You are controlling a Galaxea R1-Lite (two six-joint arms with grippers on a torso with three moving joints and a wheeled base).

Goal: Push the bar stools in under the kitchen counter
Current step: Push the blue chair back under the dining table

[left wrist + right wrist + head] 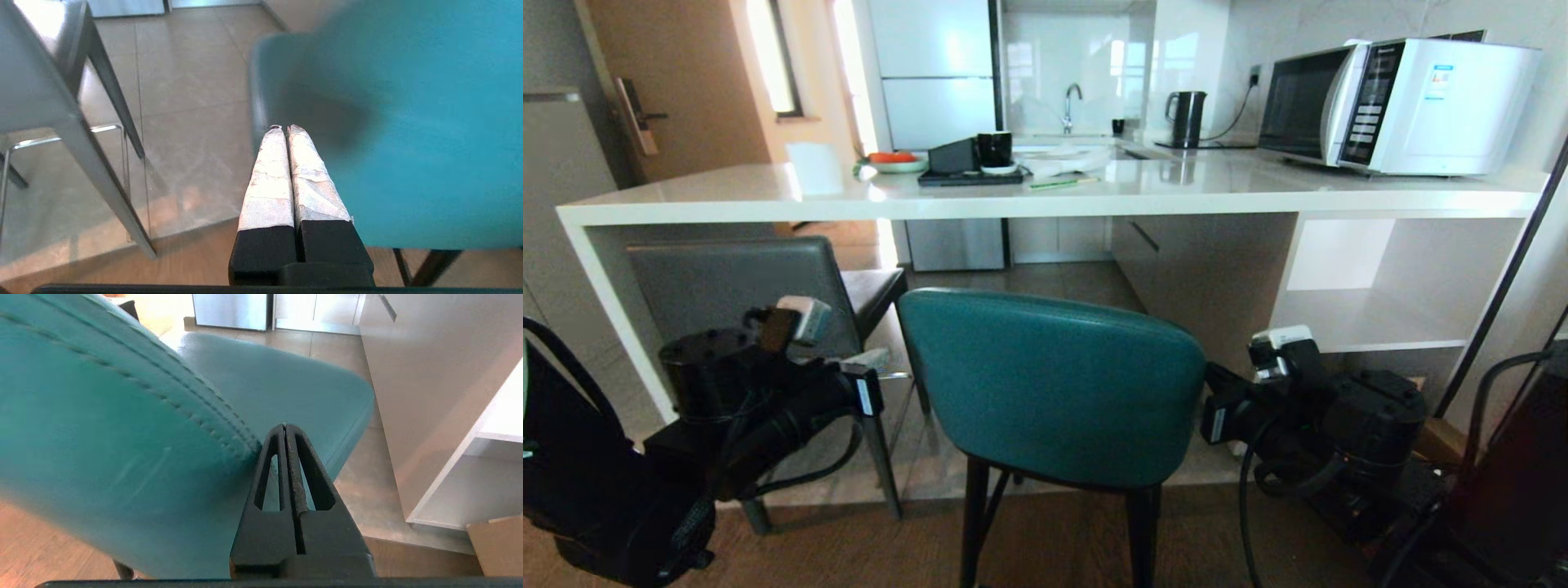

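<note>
Head view: teal curved-back stool with black legs (1052,384) stands before my glossy white stone desk (1045,196); dark-grey square-backed leather stool (735,286) partly beneath it.
Left wrist view: my left fingers (284,129) pressed together, empty, beside the teal backrest.
Right wrist view: my right fingers (285,426) likewise pressed together, at the backrest's other edge.

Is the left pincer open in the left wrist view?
No: the left pincer is shut, its taped fingers pressed together beside the teal stool.
</note>
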